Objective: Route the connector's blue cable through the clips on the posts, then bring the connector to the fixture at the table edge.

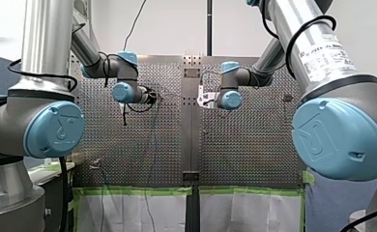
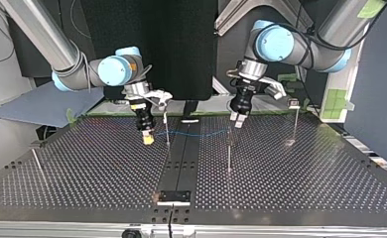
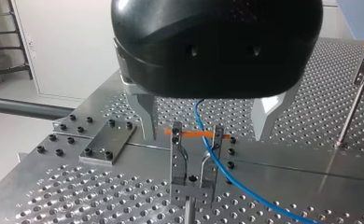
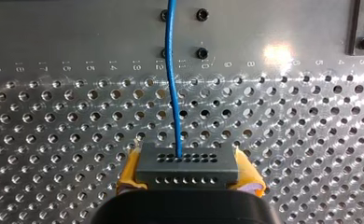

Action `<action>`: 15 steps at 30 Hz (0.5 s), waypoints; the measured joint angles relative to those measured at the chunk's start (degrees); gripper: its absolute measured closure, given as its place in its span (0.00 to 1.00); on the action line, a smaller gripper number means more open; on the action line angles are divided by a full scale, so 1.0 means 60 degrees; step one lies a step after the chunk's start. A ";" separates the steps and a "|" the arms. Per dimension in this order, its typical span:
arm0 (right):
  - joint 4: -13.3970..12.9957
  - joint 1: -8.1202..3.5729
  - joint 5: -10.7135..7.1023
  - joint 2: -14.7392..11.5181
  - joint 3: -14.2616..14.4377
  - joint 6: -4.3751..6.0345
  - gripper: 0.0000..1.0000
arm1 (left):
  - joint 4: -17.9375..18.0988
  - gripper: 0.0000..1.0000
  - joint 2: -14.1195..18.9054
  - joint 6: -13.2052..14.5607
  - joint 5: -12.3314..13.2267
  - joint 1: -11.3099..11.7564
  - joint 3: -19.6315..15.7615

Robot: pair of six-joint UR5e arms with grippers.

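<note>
Fixture: a small plate (image 2: 174, 197) at the perforated table's (image 2: 305, 188) near edge in the top view, on the central strip, well apart from both grippers.
Clip post: a thin upright post (image 2: 228, 153) right of the central strip in the top view; its clip (image 3: 194, 163) has two prongs with an orange band across their tops.
Connector: a grey block with rows of small holes (image 4: 187, 163), just above the table left of the central strip in the top view, near another thin post (image 2: 167, 130).
My right gripper: (image 4: 188, 175) clenched on the connector, one yellow pad on each side.
Blue cable: (image 2: 201, 134) leaves the connector's face, crosses the central strip and reaches the clip; I cannot tell whether it is seated there.
My left gripper: (image 3: 206, 135) released, metal fingers spread wide, one on either side of the clip.
</note>
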 joint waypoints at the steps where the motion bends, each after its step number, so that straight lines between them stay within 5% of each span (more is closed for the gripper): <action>1: 0.0006 0.0001 0.0000 0.0000 -0.0001 0.0001 1.00 | -0.0006 0.00 -0.0001 0.0000 0.0000 -0.0004 0.0000; 15: 0.0157 0.0000 -0.0012 0.0000 0.0001 -0.0011 1.00 | -0.0011 0.00 -0.0005 0.0008 -0.0098 -0.0282 0.0010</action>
